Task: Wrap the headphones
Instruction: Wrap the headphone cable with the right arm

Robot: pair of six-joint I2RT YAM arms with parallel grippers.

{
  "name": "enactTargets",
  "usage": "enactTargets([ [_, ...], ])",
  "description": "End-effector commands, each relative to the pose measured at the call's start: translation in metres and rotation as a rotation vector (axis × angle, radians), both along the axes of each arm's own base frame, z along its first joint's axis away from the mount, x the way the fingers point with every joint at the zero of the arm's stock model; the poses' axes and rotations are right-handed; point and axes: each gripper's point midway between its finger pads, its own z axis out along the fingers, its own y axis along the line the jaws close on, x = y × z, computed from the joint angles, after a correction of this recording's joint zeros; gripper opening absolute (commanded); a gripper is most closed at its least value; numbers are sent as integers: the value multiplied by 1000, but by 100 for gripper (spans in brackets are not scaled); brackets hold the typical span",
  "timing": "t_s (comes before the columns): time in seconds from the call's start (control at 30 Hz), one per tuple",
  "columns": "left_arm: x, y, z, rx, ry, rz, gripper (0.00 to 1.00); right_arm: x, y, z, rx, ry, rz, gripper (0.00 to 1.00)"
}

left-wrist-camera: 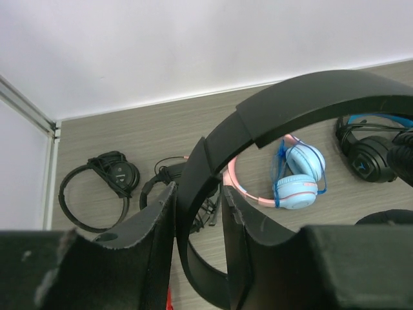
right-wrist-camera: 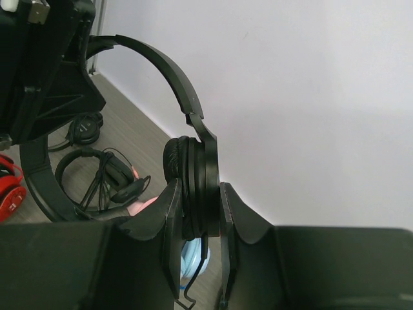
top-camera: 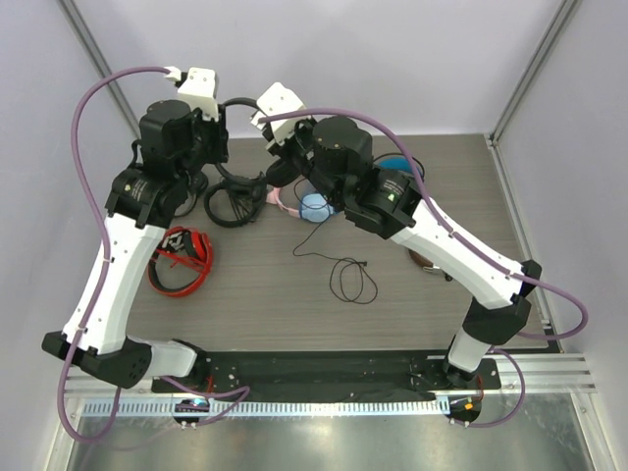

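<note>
The slim black headphones are held in the air between both grippers at the back of the table. My left gripper (top-camera: 218, 120) is closing on the thin headband (left-wrist-camera: 303, 97) near its middle (left-wrist-camera: 199, 213). My right gripper (top-camera: 271, 139) is shut on a round earcup (right-wrist-camera: 193, 187), which is pinched flat between the fingers (right-wrist-camera: 200, 239). The headband (right-wrist-camera: 161, 61) arches from the earcup over to the left gripper. The thin black cable (top-camera: 351, 280) leaves the earcup (right-wrist-camera: 193, 284) and trails down in a loose loop on the table. The other earcup is hidden.
On the table lie pink-and-blue headphones (top-camera: 312, 206) (left-wrist-camera: 297, 184), a black headset with tangled cable (top-camera: 231, 201) (left-wrist-camera: 168, 177), red headphones (top-camera: 182, 260), a bulky black-and-blue pair (left-wrist-camera: 371, 155) and a small black pair (left-wrist-camera: 103, 184). White walls stand close behind.
</note>
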Motion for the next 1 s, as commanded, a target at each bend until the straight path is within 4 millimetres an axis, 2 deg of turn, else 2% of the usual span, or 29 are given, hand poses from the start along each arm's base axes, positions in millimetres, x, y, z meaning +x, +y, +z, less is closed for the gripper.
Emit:
enactTargets([
  [0.0,-1,-1,10,-4,-37,-8,34,-16,-20,44,114,-54,27,1],
  [0.07,-1,-1,11,-8,-47,-8,30,-15,-20,43,109,-54,22,1],
  [0.17,0,0,14,-7,-54,-6,14,-16,-22,44,107,-55,20,1],
  [0.2,0,1,14,-5,-54,-1,0,-15,-22,43,103,-55,19,1],
  [0.33,0,4,15,-4,-52,20,0,-14,-22,42,116,-45,11,3],
  [0.43,0,5,13,-15,-49,29,0,-13,-28,45,142,-35,-14,73],
  [0.47,0,6,14,-19,-52,34,0,-17,-33,50,159,-35,-15,99],
  [0.53,1,8,12,-27,-39,45,0,-24,-36,54,177,-22,11,100],
  [0.57,1,9,12,-38,-36,49,0,-33,-47,61,195,-18,26,100],
  [0.67,2,18,12,-89,-21,78,0,-55,-50,64,235,17,148,100],
  [0.7,1,19,14,-107,-23,81,0,-67,-61,66,251,20,182,99],
  [0.73,1,19,13,-140,-16,89,0,-77,-62,66,261,28,237,100],
  [0.77,1,21,15,-153,-17,91,0,-77,-69,64,285,48,239,100],
  [0.8,-1,21,17,-168,-23,94,0,-86,-88,71,319,38,238,100],
  [0.83,-3,22,21,-186,-37,97,0,-83,-88,51,291,69,230,100],
  [0.9,-5,22,25,-201,-58,98,0,-78,-105,40,309,83,179,100],
  [0.93,-8,24,30,-208,-72,100,0,-79,-111,22,295,105,163,100],
  [0.97,-8,24,30,-210,-74,103,0,-77,-114,16,305,113,148,100],
])
